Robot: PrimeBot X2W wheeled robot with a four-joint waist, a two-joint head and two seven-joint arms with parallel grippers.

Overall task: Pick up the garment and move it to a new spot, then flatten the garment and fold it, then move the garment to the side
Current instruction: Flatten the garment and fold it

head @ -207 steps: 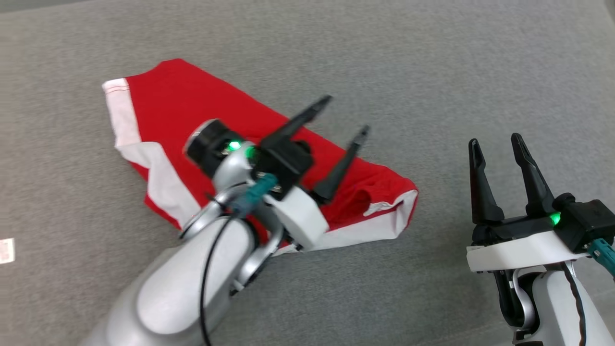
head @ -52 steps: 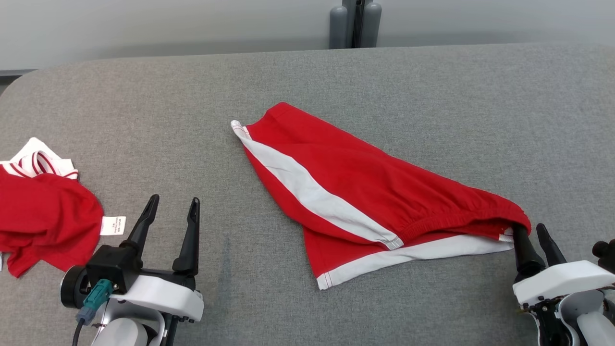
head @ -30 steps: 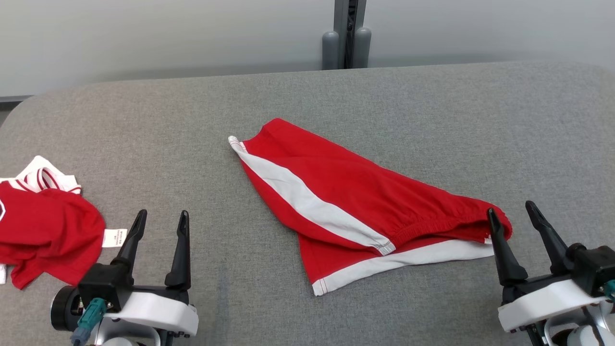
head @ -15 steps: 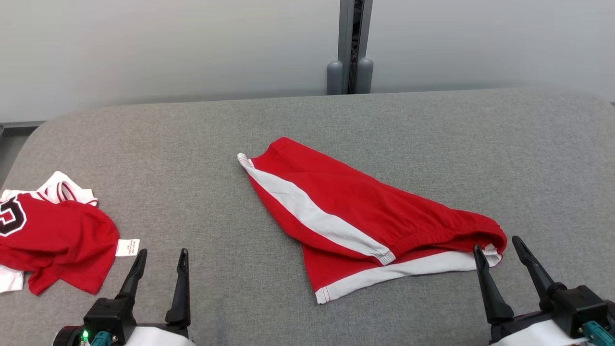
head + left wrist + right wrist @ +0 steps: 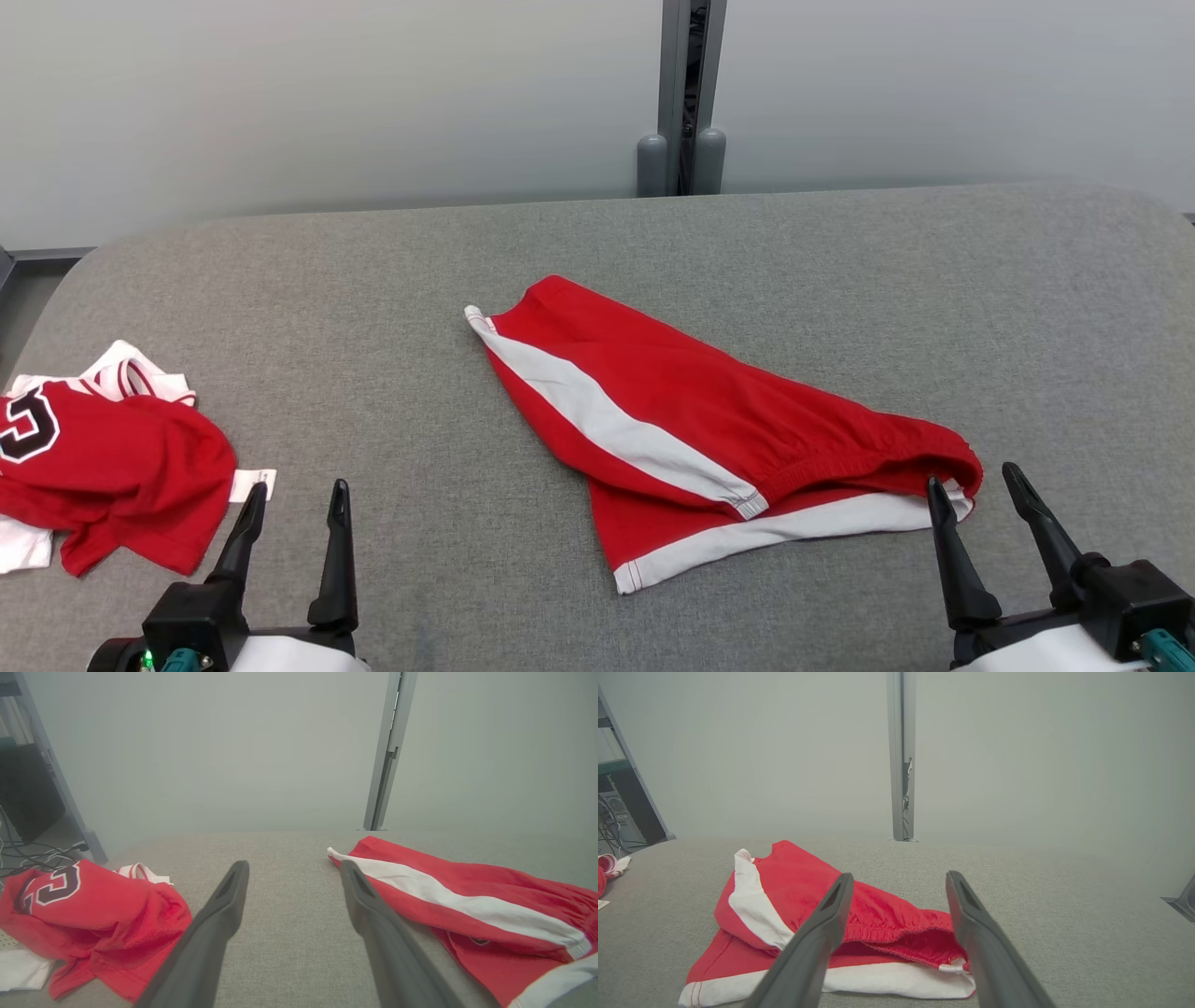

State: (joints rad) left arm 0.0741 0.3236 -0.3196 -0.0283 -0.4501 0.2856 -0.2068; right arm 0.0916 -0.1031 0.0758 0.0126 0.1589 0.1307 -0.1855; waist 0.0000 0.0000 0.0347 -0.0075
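Observation:
The garment (image 5: 709,434) is a pair of red shorts with white side stripes, folded and lying flat in the middle of the grey table (image 5: 597,261). In the left wrist view the garment (image 5: 467,900) lies to the right; in the right wrist view the garment (image 5: 859,924) lies just beyond the fingers. My right gripper (image 5: 976,485) stands open at the lower right, its fingertips just off the waistband end, holding nothing. My left gripper (image 5: 299,495) stands open at the lower left, well apart from the shorts and empty.
A crumpled red jersey (image 5: 103,471) with white trim and a dark number lies at the table's left edge, near my left gripper. A grey post (image 5: 681,93) rises behind the table's far edge against a pale wall. Bare grey cloth surrounds the shorts.
The camera has tilted up, so more wall shows. Both grippers have drawn back toward the near edge, still open. The shorts' left end lies differently, its white stripe now smooth.

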